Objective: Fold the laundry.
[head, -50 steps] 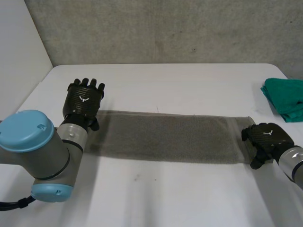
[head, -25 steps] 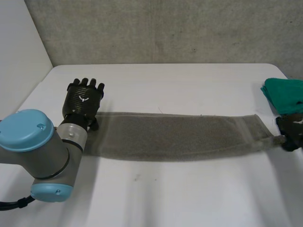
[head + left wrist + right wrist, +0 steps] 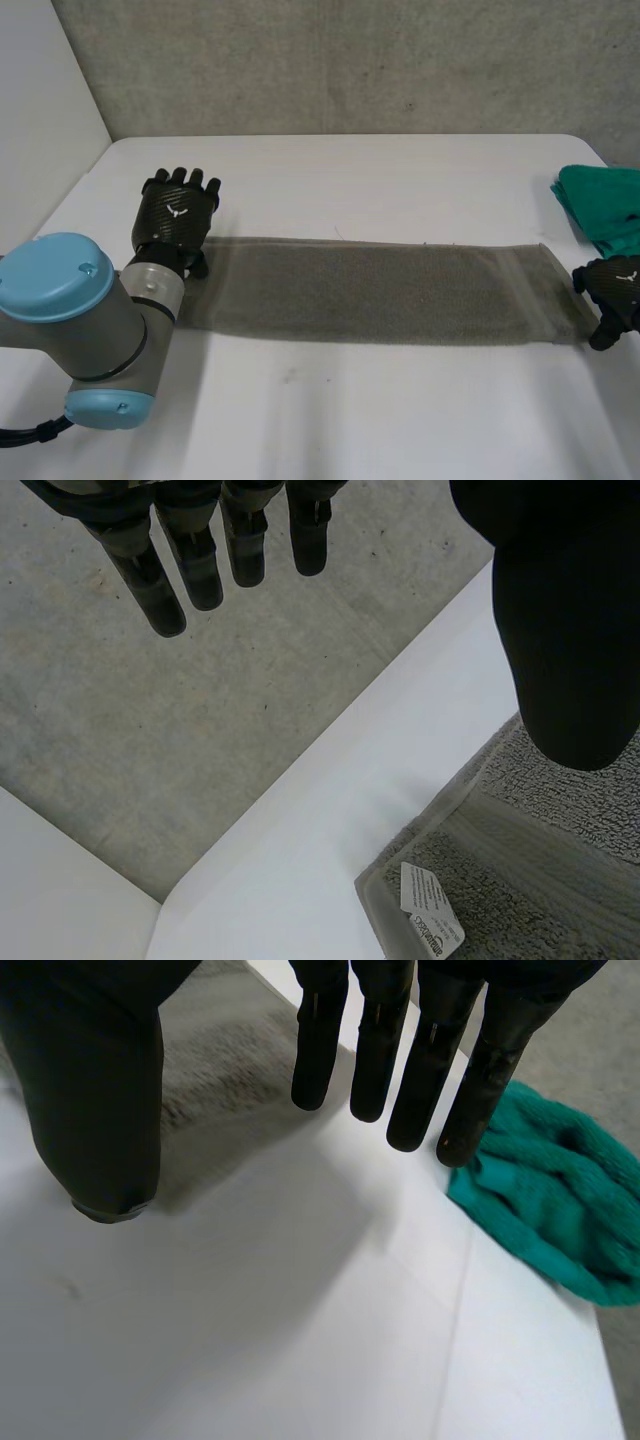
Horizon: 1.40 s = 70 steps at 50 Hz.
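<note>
On the white surface (image 3: pixel 380 420), the towel (image 3: pixel 370 290) lies stretched flat in a long strip, its right end drawn further right than a second ago. Fingers straight, the right hand (image 3: pixel 612 288) has let go beside that end; the left hand (image 3: pixel 176 215), also released, sits at the left end. Folding can likely begin.

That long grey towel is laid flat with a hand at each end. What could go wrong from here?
1. Both hands are open: the left hand and right hand hold nothing, so a one-sided grab could drag the grey towel askew.
2. The right hand is beside the towel's end, over bare table; closing there might miss the cloth.
3. The green cloth lies near that hand and could get snagged.
</note>
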### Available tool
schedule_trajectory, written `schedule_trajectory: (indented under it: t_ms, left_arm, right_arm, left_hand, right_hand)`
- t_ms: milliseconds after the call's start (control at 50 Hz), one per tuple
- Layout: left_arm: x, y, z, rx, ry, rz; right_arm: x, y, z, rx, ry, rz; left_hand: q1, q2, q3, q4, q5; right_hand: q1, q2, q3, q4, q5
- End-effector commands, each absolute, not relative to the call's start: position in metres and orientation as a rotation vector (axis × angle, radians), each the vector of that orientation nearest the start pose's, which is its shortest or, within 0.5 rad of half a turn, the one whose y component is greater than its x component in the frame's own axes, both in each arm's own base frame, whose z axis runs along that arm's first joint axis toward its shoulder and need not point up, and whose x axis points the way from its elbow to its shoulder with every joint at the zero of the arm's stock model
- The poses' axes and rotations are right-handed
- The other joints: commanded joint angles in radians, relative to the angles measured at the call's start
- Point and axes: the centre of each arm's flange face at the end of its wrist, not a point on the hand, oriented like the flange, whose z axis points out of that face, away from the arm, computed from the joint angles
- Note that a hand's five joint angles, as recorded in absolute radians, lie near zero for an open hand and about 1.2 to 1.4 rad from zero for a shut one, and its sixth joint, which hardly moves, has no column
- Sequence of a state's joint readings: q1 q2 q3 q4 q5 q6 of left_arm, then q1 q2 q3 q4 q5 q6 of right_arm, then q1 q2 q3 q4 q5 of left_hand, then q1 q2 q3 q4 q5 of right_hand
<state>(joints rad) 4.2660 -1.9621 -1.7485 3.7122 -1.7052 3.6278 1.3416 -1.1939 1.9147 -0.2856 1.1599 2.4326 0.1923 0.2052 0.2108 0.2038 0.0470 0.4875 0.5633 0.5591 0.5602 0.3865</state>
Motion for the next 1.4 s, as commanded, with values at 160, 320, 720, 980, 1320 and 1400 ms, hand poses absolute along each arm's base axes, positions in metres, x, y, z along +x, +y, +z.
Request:
schedule_trajectory:
  t_ms: [160, 320, 720, 980, 1320, 1400]
  left_arm:
    - [-0.264, -0.277, 0.175, 0.834, 1.973, -2.127]
    - [-0.265, -0.276, 0.176, 0.837, 1.973, -2.129]
    - [-0.264, -0.276, 0.175, 0.837, 1.976, -2.125]
    - [-0.263, -0.277, 0.179, 0.825, 1.965, -2.136]
    - [-0.249, -0.287, 0.211, 0.700, 1.904, -2.221]
    - [-0.245, -0.290, 0.216, 0.662, 1.903, -2.236]
  right_arm:
    - [0.112, -0.314, 0.123, -1.033, 2.467, -1.741]
    - [0.110, -0.318, 0.120, -1.026, 2.465, -1.741]
    - [0.106, -0.329, 0.118, -1.049, 2.489, -1.764]
    - [0.049, -0.345, 0.155, -1.222, 2.772, -2.000]
    - [0.280, -0.290, 0.224, -1.743, 1.681, -2.283]
    - [0.346, -0.253, 0.216, -1.815, 1.403, -2.196]
  left_hand:
    - [-0.014, -0.027, -0.033, -0.026, -0.043]
    - [-0.014, -0.027, -0.033, -0.026, -0.043]
    - [-0.014, -0.027, -0.033, -0.026, -0.043]
    - [-0.017, -0.030, -0.035, -0.028, -0.046]
    - [-0.018, -0.031, -0.036, -0.029, -0.047]
    - [-0.018, -0.031, -0.036, -0.029, -0.047]
  right_hand:
    - [0.164, 0.088, 0.092, 0.091, 0.091]
    - [0.229, 0.153, 0.157, 0.156, 0.155]
    - [0.909, 0.833, 0.837, 0.836, 0.835]
    - [0.909, 0.833, 0.837, 0.836, 0.835]
    - [0.909, 0.833, 0.837, 0.836, 0.835]
    - [0.909, 0.833, 0.837, 0.836, 0.835]
